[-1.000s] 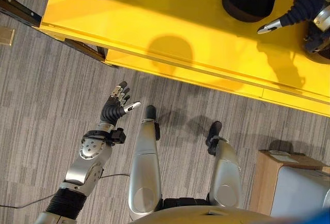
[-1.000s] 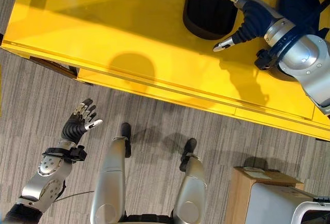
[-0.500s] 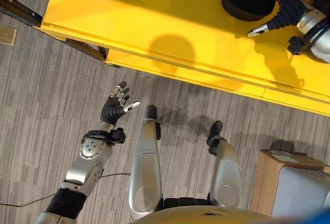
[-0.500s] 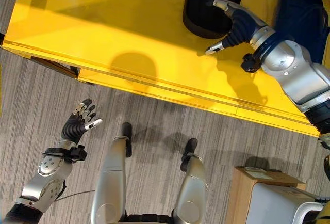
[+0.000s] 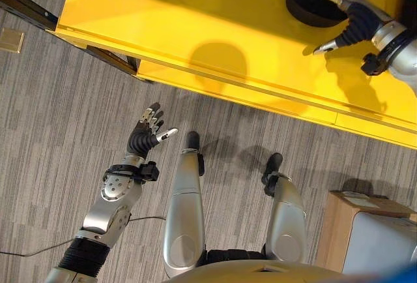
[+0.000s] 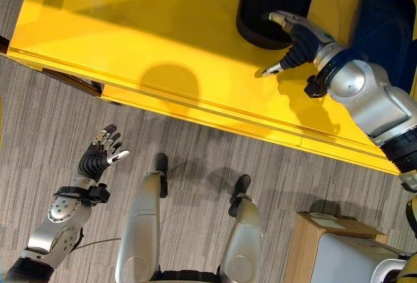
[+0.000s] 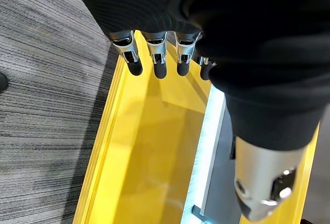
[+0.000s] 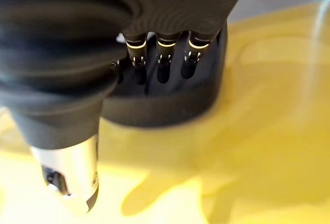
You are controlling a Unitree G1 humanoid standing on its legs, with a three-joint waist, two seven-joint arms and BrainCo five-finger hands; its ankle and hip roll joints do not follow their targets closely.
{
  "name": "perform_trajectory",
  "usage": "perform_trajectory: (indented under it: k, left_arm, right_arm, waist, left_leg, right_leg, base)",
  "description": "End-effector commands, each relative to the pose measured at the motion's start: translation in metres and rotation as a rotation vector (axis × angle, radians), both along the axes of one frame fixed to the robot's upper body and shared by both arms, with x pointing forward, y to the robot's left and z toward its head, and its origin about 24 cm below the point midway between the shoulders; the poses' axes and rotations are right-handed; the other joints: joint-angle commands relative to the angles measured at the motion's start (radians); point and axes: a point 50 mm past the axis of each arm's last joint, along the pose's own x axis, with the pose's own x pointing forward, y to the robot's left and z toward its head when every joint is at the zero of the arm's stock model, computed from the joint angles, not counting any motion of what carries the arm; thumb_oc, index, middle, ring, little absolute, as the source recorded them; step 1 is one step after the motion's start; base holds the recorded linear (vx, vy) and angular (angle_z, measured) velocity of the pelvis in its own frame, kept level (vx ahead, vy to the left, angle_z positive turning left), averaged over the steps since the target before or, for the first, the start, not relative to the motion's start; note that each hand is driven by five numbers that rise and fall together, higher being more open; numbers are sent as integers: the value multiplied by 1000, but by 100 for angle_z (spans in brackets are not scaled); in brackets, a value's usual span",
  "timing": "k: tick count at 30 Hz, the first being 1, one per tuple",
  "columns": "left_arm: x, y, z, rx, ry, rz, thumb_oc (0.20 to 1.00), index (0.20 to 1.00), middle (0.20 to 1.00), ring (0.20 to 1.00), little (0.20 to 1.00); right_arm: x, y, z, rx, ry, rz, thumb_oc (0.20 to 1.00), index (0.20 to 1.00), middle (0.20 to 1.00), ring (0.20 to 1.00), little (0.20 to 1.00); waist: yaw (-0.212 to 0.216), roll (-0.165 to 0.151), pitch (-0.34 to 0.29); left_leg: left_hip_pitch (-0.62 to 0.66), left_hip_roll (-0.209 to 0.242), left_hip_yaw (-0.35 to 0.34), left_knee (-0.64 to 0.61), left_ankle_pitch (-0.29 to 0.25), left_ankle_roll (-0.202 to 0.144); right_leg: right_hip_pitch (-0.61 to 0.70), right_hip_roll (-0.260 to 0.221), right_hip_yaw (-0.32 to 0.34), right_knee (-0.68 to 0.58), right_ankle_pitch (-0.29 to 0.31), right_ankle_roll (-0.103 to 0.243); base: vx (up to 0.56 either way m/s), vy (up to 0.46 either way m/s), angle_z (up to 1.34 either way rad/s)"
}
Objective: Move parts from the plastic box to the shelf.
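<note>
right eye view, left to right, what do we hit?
Left hand over the carpet → black part on the yellow surface → right hand reaching at it → wooden box on the floor.

The rounded black moulded part [image 6: 273,6] on the glossy yellow shelf top [image 6: 150,29] is cut off by the picture's upper edge; the dark blue part [image 6: 384,19] beside it is partly hidden behind the silver-grey right arm; whether the right hand [image 6: 296,38] touches the black part cannot be told.
</note>
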Motion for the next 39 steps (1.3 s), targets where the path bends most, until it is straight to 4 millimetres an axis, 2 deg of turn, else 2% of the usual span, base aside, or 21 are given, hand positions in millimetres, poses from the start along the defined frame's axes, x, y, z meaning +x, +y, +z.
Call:
perform_trajectory:
  k: [1,9,30,39]
  left_arm:
    - [-6,-7,15,-25,-91,-22,1000,1000,1000,1000,1000]
    - [-4,-8,16,-16,-96,-36,1000,1000,1000,1000,1000]
    - [-3,-8,20,-16,-113,-39,1000,1000,1000,1000,1000]
    - [-3,-6,20,-20,-115,-31,1000,1000,1000,1000,1000]
  right_arm:
    - [-5,-6,20,2,-81,-20,1000,1000,1000,1000,1000]
    - [-9,-19,6,6,-19,-43,1000,1000,1000,1000,1000]
    - [-19,-3,11,23,-37,53,1000,1000,1000,1000,1000]
    - [-24,0,8,25,-25,85,1000,1000,1000,1000,1000]
  waist:
    - [5,3,-5]
    - [-1,0,-3]
    - [-6,-5,-7]
    - [-4,-9,-9]
  left_leg:
    - [-11,35,-20,-40,32,-39]
    - [-9,36,-20,-40,31,-39]
    - [-8,37,-23,-43,31,-38]
    - [-11,34,-24,-39,30,-36]
  right_leg:
    - [31,-15,10,107,-33,-12]
    - [28,-13,12,109,-34,-12]
    - [30,-11,11,104,-32,-8]
    - [29,-11,10,106,-32,-8]
  base:
    - [0,0,0]
    - [0,0,0]
    - [0,0,0]
    - [0,0,0]
